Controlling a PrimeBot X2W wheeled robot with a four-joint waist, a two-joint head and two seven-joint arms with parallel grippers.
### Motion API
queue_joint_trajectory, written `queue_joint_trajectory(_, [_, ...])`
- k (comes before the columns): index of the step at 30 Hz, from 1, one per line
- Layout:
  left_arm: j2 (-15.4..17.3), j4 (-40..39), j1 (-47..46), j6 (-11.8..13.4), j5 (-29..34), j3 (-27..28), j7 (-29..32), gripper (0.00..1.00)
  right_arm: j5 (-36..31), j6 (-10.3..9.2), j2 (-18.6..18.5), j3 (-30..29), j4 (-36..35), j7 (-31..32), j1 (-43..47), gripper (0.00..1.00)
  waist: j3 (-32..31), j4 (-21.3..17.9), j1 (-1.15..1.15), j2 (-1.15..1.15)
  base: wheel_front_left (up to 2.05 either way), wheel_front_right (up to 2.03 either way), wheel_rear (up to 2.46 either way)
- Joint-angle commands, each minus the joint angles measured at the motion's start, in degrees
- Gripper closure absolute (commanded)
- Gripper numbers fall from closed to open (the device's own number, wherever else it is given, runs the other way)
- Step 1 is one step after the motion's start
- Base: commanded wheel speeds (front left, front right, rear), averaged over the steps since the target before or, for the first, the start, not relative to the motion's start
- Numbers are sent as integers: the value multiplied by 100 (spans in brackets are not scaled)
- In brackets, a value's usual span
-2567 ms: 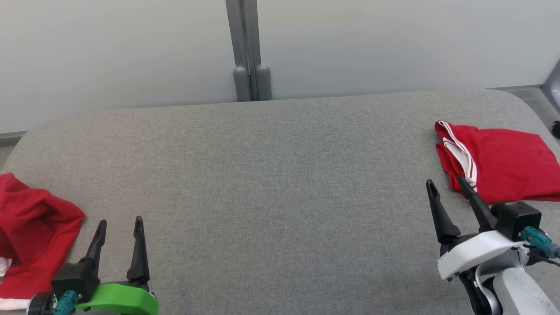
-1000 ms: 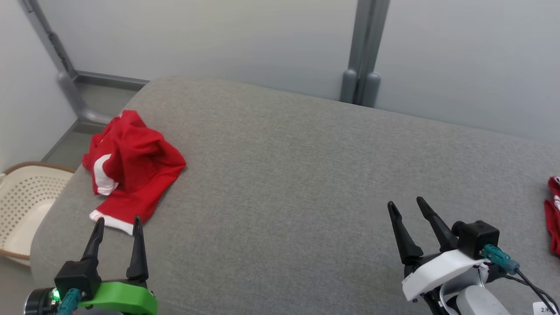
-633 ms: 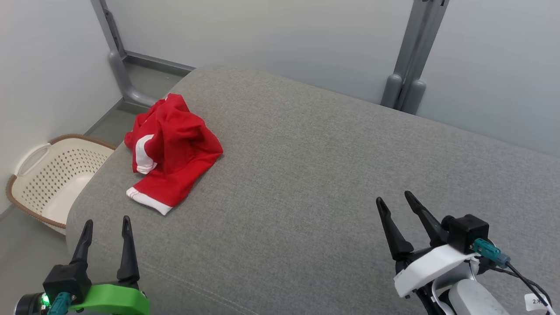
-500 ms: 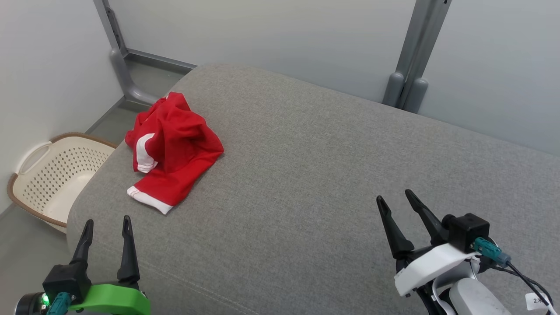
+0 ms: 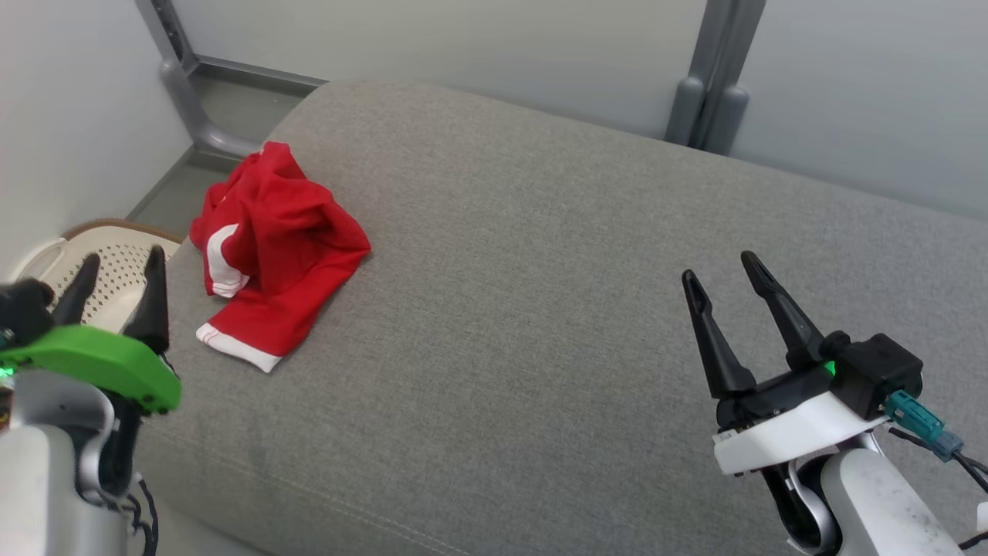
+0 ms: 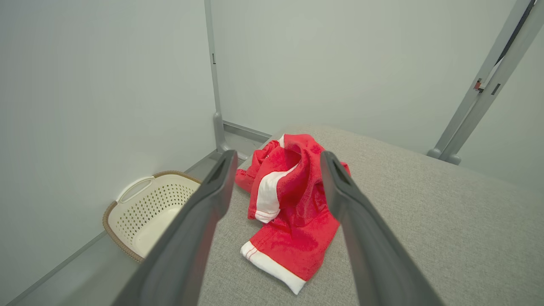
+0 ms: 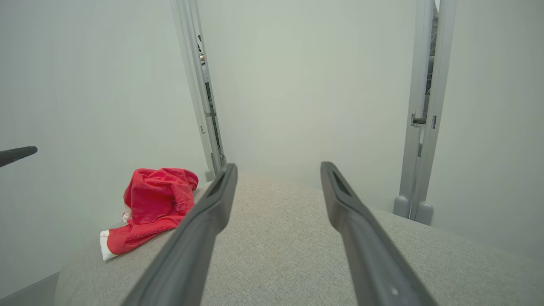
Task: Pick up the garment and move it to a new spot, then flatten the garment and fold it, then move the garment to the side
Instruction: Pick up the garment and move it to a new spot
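Garment heaped at left edge of table

Left end effector stood wide and empty above the basket, near the garment; right end effector, wide too, sat well apart. A shallow grab risked shoving it off the edge.

The left gripper is held up at the lower left with its fingers spread apart. The right gripper is held at the lower right, fingers spread too.
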Motion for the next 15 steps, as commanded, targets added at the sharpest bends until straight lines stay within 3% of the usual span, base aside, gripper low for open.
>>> queue_joint_trajectory(1, [15, 81, -259, -35, -281, 61, 201, 0, -64, -4, -72, 28, -87, -14, -104, 0, 446, -379, 0, 0, 0, 0, 0])
queue_joint_trajectory(6, [384, 530, -1048, -101, -827, 116, 989, 0, -110, -4, -170, 126, -352, -13, -334, 0, 953, -788, 0, 0, 0, 0, 0])
queue_joint_trajectory(15, [1027, 1829, -2109, -141, -1555, -8, 1726, 0, -76, -5, -302, 336, -406, -13, -810, 0, 1670, -1574, 0, 0, 0, 0, 0])
